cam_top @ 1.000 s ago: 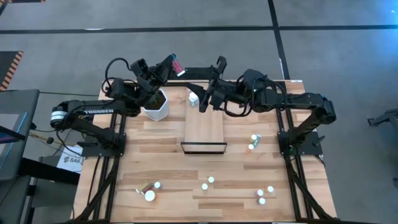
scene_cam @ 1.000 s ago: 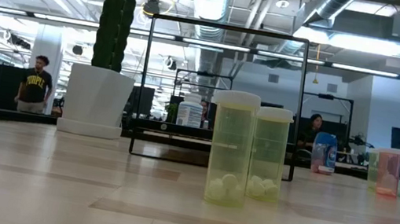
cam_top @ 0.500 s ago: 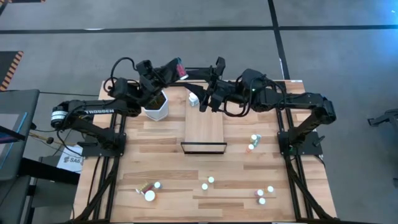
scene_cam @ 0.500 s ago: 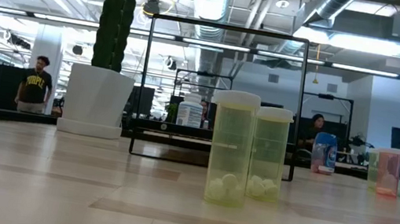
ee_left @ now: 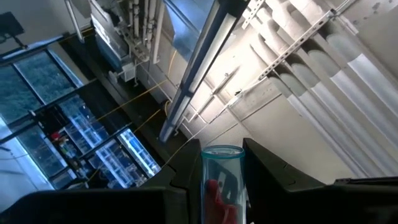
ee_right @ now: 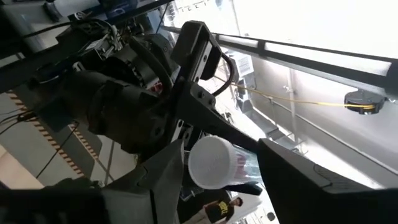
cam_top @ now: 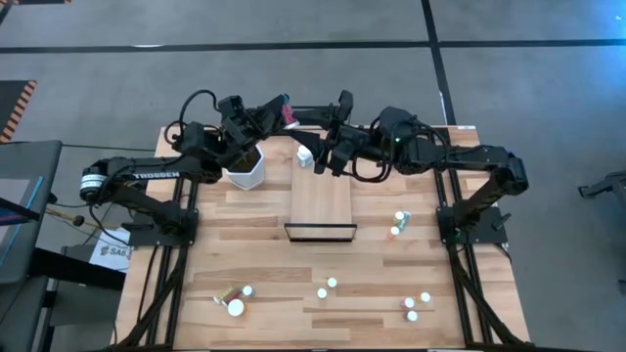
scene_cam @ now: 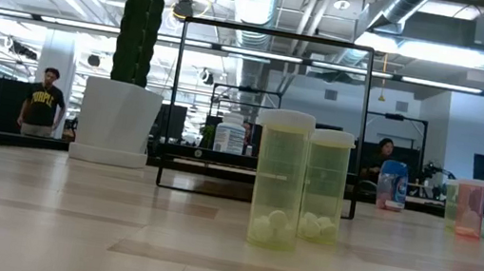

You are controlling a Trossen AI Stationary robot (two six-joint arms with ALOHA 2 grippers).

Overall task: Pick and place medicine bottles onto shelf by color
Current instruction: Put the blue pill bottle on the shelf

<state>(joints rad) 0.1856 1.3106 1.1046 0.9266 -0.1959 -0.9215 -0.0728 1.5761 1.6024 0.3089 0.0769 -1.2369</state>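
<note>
Above the far edge of the light wooden worktop, we see the left end effector clamped on a reddish clear plastic medicine bottle; the right end effector stands spread around its white cap.

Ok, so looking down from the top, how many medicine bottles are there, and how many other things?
On the tabletop, medicine bottles: 10
On the shelf, white medicine bottle: 1
In the left gripper, reddish medicine bottle: 1
The shelf itself: 1
White cactus pot: 1
Total: 14
</note>
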